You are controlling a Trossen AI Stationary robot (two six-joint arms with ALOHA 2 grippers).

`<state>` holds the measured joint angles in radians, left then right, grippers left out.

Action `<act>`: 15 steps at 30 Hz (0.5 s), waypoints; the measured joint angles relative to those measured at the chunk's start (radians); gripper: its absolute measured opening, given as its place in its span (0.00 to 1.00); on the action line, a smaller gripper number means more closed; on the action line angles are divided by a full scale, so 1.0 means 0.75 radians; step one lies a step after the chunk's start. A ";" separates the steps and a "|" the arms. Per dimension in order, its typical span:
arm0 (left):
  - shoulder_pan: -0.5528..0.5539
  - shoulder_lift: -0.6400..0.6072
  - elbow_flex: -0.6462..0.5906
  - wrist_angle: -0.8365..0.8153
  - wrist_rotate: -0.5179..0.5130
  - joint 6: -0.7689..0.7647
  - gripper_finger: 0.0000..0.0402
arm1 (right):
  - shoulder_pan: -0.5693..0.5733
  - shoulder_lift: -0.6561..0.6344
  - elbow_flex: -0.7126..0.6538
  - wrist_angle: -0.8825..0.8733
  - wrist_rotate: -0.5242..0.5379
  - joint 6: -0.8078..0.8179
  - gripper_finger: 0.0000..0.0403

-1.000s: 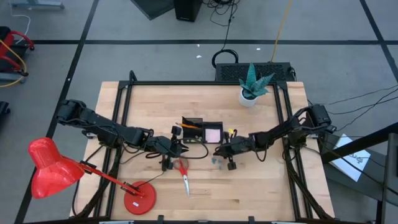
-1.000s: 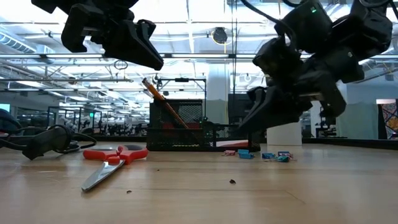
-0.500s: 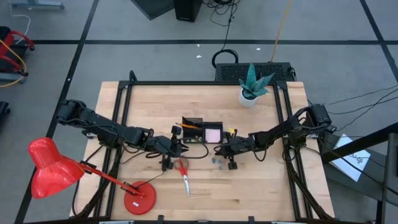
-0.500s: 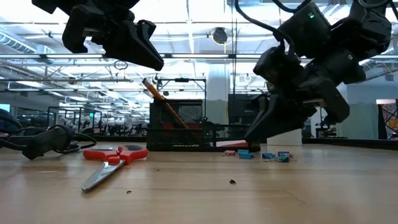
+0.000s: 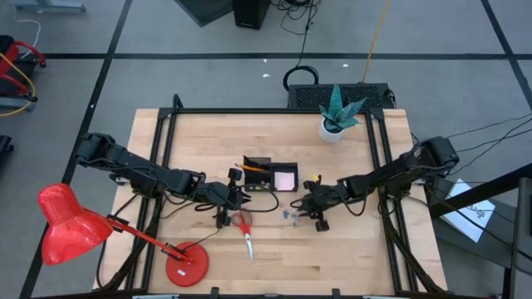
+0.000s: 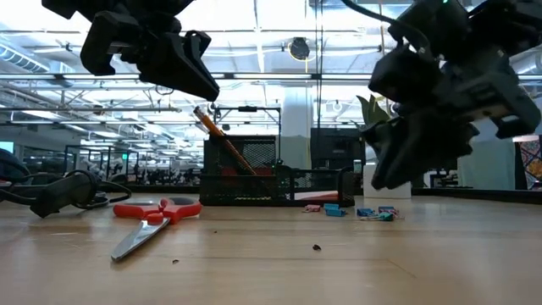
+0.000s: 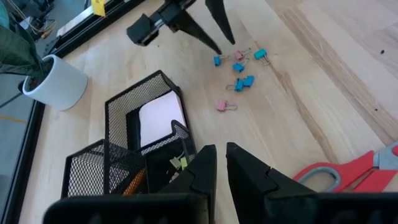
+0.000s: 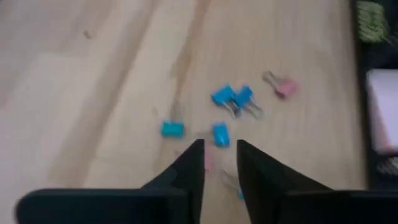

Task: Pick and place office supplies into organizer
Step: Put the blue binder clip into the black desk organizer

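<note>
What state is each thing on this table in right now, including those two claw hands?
Left gripper: empty, fingers nearly together, raised just in front of the organizer.
Right gripper: slightly open, empty, over the clips.
Binder clips: scattered loose on the table.
Scissors: lying flat, blades closed.
Mesh organizer: upright, holding a pencil and a pink pad.
Desk lamp: standing at the table's corner.
Plant pot: upright.

organizer sitting mid-surface | pencils standing in its taller bin | scissors lying in front, toward the left | clips lying in front, toward the right | plant pot sitting behind, far right | lamp standing at front left
</note>
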<state>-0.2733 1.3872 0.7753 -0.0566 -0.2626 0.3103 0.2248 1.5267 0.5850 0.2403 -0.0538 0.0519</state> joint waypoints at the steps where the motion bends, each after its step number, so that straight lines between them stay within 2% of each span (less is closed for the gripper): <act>1: 0.000 0.000 0.000 0.000 0.000 0.000 0.12 | 0.000 -0.002 0.000 -0.025 0.002 -0.036 0.25; 5: 0.000 0.000 0.000 0.010 0.001 -0.001 0.12 | -0.018 0.000 -0.001 -0.140 0.000 -0.201 0.31; 15: 0.001 0.000 0.000 0.010 0.000 0.009 0.12 | -0.125 -0.001 -0.001 -0.141 0.000 -0.310 0.34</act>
<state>-0.2724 1.3872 0.7753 -0.0494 -0.2626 0.3173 0.1314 1.5261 0.5846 0.1347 -0.0541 -0.1805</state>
